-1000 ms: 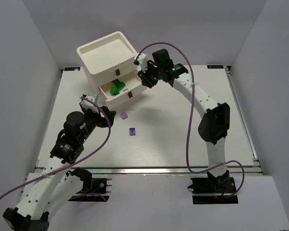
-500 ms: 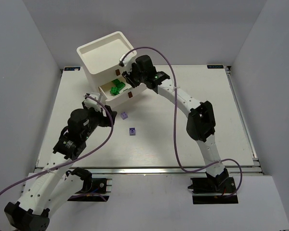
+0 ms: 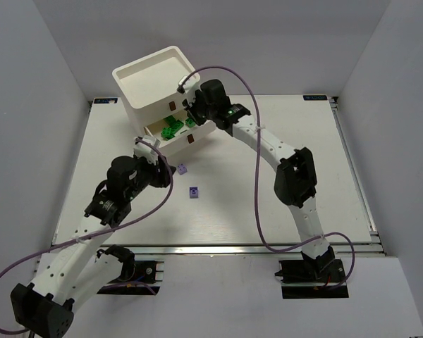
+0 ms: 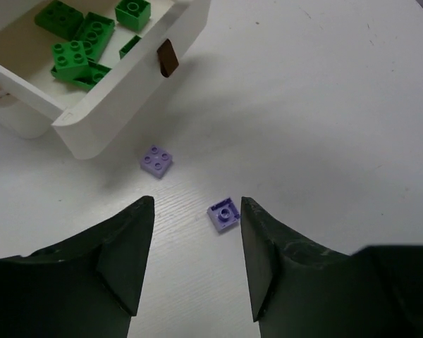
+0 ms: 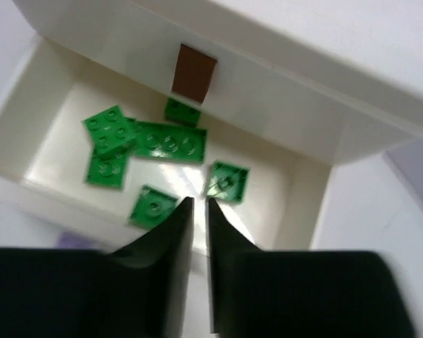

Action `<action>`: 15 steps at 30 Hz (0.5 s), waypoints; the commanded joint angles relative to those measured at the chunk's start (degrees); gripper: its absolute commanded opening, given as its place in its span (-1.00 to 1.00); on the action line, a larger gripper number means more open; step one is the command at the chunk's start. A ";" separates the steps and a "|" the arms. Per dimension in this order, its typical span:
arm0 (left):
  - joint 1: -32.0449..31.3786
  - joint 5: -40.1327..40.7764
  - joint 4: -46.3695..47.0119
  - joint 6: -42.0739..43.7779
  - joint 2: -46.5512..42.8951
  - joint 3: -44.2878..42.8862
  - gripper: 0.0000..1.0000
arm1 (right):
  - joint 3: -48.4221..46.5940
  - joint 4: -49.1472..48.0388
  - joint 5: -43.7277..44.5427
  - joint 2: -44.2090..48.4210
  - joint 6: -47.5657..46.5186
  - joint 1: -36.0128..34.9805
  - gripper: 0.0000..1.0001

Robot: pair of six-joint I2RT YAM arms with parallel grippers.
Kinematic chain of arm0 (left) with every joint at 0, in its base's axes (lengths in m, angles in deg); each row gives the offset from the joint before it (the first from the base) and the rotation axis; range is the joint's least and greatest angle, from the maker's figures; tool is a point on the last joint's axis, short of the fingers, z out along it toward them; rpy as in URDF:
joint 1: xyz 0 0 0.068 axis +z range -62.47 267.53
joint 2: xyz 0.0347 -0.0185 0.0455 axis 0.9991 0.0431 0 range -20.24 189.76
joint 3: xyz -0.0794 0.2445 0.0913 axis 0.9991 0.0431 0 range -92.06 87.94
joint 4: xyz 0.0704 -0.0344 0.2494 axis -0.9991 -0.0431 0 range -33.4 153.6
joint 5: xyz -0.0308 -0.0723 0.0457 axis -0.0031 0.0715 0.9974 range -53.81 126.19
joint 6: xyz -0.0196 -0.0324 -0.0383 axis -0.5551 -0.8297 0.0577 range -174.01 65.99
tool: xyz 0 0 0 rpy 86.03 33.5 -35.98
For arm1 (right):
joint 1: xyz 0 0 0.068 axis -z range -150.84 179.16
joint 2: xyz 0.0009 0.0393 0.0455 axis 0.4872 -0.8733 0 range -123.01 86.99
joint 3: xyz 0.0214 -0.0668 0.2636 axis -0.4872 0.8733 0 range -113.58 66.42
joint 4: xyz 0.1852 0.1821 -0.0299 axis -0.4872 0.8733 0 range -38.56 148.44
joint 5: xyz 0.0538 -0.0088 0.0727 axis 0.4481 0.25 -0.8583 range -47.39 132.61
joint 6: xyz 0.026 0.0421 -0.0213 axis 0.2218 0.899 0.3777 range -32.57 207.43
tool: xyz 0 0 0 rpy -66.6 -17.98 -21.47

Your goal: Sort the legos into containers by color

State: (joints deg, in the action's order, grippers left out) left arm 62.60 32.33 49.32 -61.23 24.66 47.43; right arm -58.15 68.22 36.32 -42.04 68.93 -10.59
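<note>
1. Hovering over the tabletop (image 3: pixel 282 204), the left claw (image 4: pixel 196 211) stands wide and grips nothing.
2. One purple lego (image 4: pixel 224 213) lies on the tabletop between its fingers, with a second purple lego (image 4: pixel 156 160) at that brick's 10 o'clock.
3. The right claw (image 5: pixel 198 204) hangs above the open drawer (image 5: pixel 53 151), its jaws narrow with nothing visible between them.
4. Green legos (image 5: pixel 168 141) lie in that drawer of the white unit (image 3: pixel 155 81), at the tabletop's 11 o'clock.
</note>
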 commanded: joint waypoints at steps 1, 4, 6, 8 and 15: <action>-0.21 -4.75 2.33 -0.24 0.97 0.61 0.23 | 3.78 0.36 -1.97 12.78 7.48 1.42 -0.79; -0.21 -7.82 3.38 -2.70 7.20 0.17 -0.56 | 21.30 -0.51 -11.52 26.40 15.22 3.61 -1.00; -0.21 -10.45 4.70 -5.41 10.28 -0.36 -0.59 | 28.91 2.11 -27.51 31.71 21.92 6.52 -1.00; -0.74 -11.61 5.93 -7.27 12.65 -1.75 -0.59 | 37.18 5.62 -33.95 37.87 20.88 7.84 -1.00; -1.88 -5.56 2.60 -7.29 26.09 -11.49 -0.57 | 60.40 5.54 -39.67 57.21 2.89 10.39 -1.00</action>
State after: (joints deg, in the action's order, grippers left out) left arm 61.42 24.11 52.12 -68.73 48.20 42.08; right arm -3.42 72.11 3.19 12.71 79.58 -0.82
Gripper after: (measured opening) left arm 0.224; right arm 0.012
